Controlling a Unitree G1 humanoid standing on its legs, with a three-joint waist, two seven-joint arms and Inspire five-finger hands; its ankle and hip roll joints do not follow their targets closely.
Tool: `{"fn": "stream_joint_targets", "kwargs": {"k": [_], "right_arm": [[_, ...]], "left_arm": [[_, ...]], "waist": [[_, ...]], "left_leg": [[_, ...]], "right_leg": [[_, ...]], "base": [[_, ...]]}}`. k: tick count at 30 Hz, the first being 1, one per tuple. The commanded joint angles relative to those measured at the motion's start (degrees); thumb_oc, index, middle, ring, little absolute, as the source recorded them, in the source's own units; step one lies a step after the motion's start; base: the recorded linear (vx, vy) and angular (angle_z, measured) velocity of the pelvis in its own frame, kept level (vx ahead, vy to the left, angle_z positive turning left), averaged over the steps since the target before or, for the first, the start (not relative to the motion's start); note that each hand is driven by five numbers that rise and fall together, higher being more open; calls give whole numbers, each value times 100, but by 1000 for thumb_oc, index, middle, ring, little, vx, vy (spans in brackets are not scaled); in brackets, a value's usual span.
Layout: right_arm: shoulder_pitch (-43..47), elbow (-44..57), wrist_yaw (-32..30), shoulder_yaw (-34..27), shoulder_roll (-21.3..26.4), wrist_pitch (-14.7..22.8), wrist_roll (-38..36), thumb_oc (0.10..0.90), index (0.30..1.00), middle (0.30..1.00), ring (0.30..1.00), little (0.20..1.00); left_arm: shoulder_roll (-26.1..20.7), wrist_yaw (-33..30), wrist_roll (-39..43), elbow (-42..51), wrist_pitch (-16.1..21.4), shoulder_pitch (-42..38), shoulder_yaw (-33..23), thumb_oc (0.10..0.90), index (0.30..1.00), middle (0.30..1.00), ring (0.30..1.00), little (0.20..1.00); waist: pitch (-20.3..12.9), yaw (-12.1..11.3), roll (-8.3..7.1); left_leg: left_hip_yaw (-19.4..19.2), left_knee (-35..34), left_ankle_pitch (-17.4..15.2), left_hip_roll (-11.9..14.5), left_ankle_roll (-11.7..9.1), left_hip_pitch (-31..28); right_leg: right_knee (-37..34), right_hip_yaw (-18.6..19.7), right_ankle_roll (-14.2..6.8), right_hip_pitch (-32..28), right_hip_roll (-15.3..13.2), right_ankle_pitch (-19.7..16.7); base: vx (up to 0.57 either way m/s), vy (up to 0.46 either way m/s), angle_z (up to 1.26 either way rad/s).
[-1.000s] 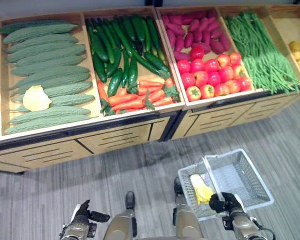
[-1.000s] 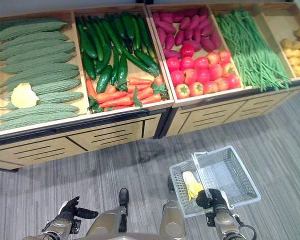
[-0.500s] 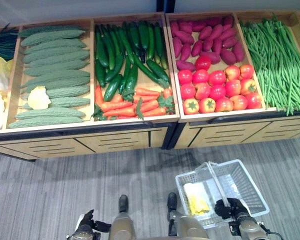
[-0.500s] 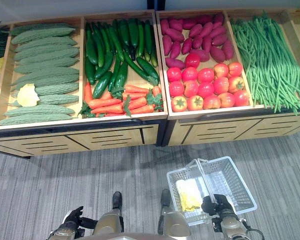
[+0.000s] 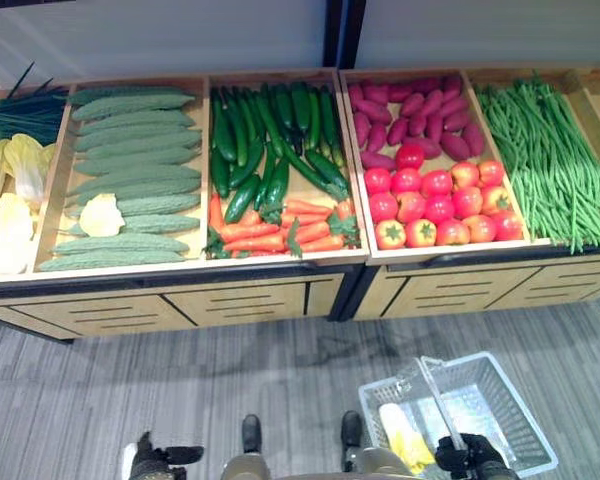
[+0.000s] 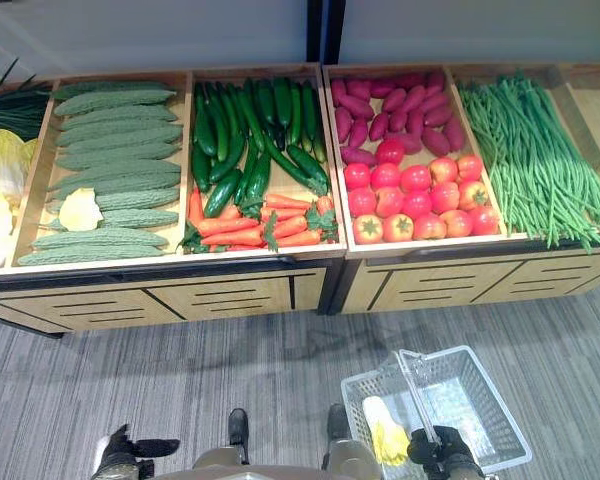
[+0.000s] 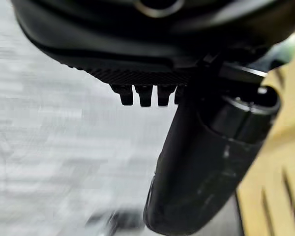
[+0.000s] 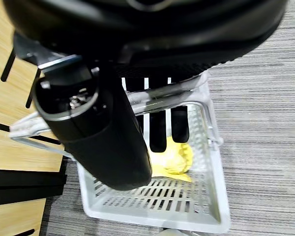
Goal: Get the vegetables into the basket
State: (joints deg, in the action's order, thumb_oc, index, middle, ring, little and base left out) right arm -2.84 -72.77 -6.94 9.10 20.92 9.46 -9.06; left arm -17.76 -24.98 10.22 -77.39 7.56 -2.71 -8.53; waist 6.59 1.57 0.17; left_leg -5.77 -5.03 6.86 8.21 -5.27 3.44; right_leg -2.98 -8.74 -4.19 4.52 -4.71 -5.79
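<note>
A white slatted basket (image 5: 515,400) hangs low at the right in front of the produce stand. My right hand (image 5: 467,455) is shut on its handle (image 8: 162,93), with the fingers (image 8: 157,130) curled round the bar. Inside the basket lies one pale yellow leafy vegetable (image 8: 177,157), also seen from above (image 6: 385,435). My left hand (image 5: 150,462) is low at the left over the floor, open and holding nothing, its thumb (image 7: 201,162) sticking out. On the stand, another pale yellow leafy vegetable (image 5: 100,215) rests on the bitter gourds (image 5: 130,170).
The wooden stand (image 5: 260,295) spans the far side. Its bins hold dark cucumbers (image 5: 270,140), carrots (image 5: 280,225), purple sweet potatoes (image 5: 410,105), tomatoes (image 5: 440,200), green beans (image 5: 550,160) and pale cabbages (image 5: 5,200). Grey striped floor (image 5: 230,370) lies between me and the stand.
The whole picture has shifted, so the camera has moved and the stand now shows squarer and lower. My right hand still holds the basket handle; both hands sit lower in view.
</note>
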Motion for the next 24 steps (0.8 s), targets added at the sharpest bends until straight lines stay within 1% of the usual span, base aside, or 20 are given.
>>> {"fn": "stream_joint_targets", "kwargs": {"k": [1,2,3,4,5,6,8,9,10,11,12,13,14,16,18,19,22,23,24], "right_arm": [[184,122,-266,-43,-62,446,126,400,300,300,300,300],[168,119,-313,-17,-65,472,181,400,300,300,300,300],[148,160,-354,-9,-59,510,202,400,300,300,300,300],[132,177,-420,-77,-51,557,214,400,300,300,300,300],[130,177,-421,-74,-53,557,215,400,300,300,300,300],[114,179,-452,-147,-52,567,219,400,300,300,300,300],[41,170,-471,-351,-40,546,196,400,300,300,300,300],[18,153,-465,-407,-29,531,204,400,300,300,300,300],[-5,138,-452,-456,-20,515,222,400,300,300,300,300],[-7,141,-452,-448,-20,514,224,400,300,300,300,300],[-38,130,-418,-516,36,487,234,400,300,300,300,300],[-41,134,-416,-521,35,484,235,400,300,300,300,300],[-42,190,-354,-552,95,470,209,400,300,300,300,300],[-29,262,-312,-544,166,454,224,400,300,300,300,300],[-22,286,-291,-541,179,448,231,400,300,300,300,300],[11,342,-247,-500,242,446,267,400,300,300,300,300],[-3,495,-187,-413,312,450,349,400,300,300,300,300],[37,541,-163,-354,368,461,379,400,300,300,300,300],[45,589,-140,-321,379,472,396,400,300,300,300,300]], "left_arm": [[-934,-1319,-256,112,320,-193,-192,900,1000,1000,1000,1000],[-1072,-1665,-498,373,358,-189,-198,900,1000,1000,1000,1000],[-1278,-2007,-776,872,378,-139,-182,900,1000,1000,1000,1000],[-1527,-2404,-1275,1705,274,18,-199,900,1000,1000,1000,1000],[-1522,-2408,-1285,1726,260,33,-207,900,1000,1000,1000,1000],[-1691,-2602,-1671,2398,196,159,-218,900,1000,1000,1000,1000],[-2010,-2767,-2356,3834,36,506,-483,900,1000,1000,1000,1000],[-2108,-2739,-2670,4319,-69,615,-597,900,1000,1000,1000,1000],[-2175,-2735,-2956,4579,-153,650,-680,900,1000,1000,1000,1000],[-2161,-2719,-2976,4627,-180,682,-708,900,1000,1000,1000,1000],[-2334,-2637,-3485,4977,-304,614,-684,900,1000,1000,1000,1000],[-2330,-2627,-3498,4995,-318,616,-687,900,1000,1000,1000,1000],[-2504,-2318,-3781,5203,-352,528,-584,900,1000,1000,1000,1000],[-2676,-2011,-3984,5385,-266,422,-394,900,1000,1000,1000,1000],[-2737,-1955,-4028,5395,-238,375,-347,900,1000,1000,1000,1000],[-2918,-1735,-4057,5468,-156,161,-150,900,1000,1000,1000,1000],[-3124,-1475,-4073,5404,-44,-231,237,900,1000,1000,1000,1000],[-3350,-1242,-4154,5350,10,-556,616,900,1000,1000,1000,1000],[-3485,-1211,-4243,5220,32,-705,800,900,1000,1000,1000,1000]], "waist": [[114,-59,-458],[94,-62,-460],[78,-72,-462],[65,-92,-461],[65,-90,-463],[52,-104,-457],[15,-139,-445],[-9,-142,-443],[-38,-128,-445],[-39,-122,-447],[-84,-56,-445],[-80,-62,-446],[-112,10,-431],[-127,85,-407],[-129,89,-403],[-143,179,-383],[-144,300,-364],[-142,369,-350],[-134,405,-349]], "left_leg": [[-5,3,-475,81,-170,-385],[-15,3,-486,82,-175,-407],[-12,3,-494,80,-181,-419],[-6,3,-504,76,-189,-439],[-7,3,-506,76,-189,-443],[5,3,-513,74,-191,-451],[29,3,-539,78,-195,-462],[32,3,-555,85,-196,-475],[21,3,-567,87,-203,-493],[19,3,-569,88,-203,-498],[-3,3,-591,87,-208,-534],[-5,3,-593,88,-208,-539],[-37,3,-607,96,-215,-567],[-87,3,-618,95,-219,-593],[-105,3,-621,100,-222,-601],[-145,3,-623,112,-230,-607],[-232,3,-624,129,-236,-616],[-273,3,-635,134,-237,-634],[-300,3,-639,131,-234,-649]], "right_leg": [[88,360,-661,213,-718,-203],[79,364,-674,203,-724,-209],[67,361,-689,197,-728,-217],[59,361,-710,176,-742,-220],[57,362,-710,172,-741,-219],[52,351,-718,167,-745,-218],[23,335,-732,132,-748,-215],[12,327,-736,107,-749,-205],[-2,325,-738,85,-745,-201],[-7,325,-739,79,-744,-201],[-29,347,-740,54,-737,-201],[-32,348,-741,49,-736,-201],[-56,378,-744,36,-726,-207],[-70,418,-742,46,-710,-224],[-73,436,-742,53,-702,-229],[-89,481,-747,72,-693,-250],[-88,563,-750,132,-670,-273],[-92,611,-757,156,-664,-286],[-86,649,-761,177,-659,-295]], "base": [[19,38,-13],[10,18,-16],[9,29,-18],[5,19,-10],[4,13,-3],[0,0,0],[0,0,0],[0,0,0],[0,0,0],[0,0,0],[0,0,0],[0,0,0],[-1,8,-4],[-9,7,-9],[-11,5,-14],[-18,13,-13],[-18,12,-17],[-7,16,-31],[-8,14,-22]]}}
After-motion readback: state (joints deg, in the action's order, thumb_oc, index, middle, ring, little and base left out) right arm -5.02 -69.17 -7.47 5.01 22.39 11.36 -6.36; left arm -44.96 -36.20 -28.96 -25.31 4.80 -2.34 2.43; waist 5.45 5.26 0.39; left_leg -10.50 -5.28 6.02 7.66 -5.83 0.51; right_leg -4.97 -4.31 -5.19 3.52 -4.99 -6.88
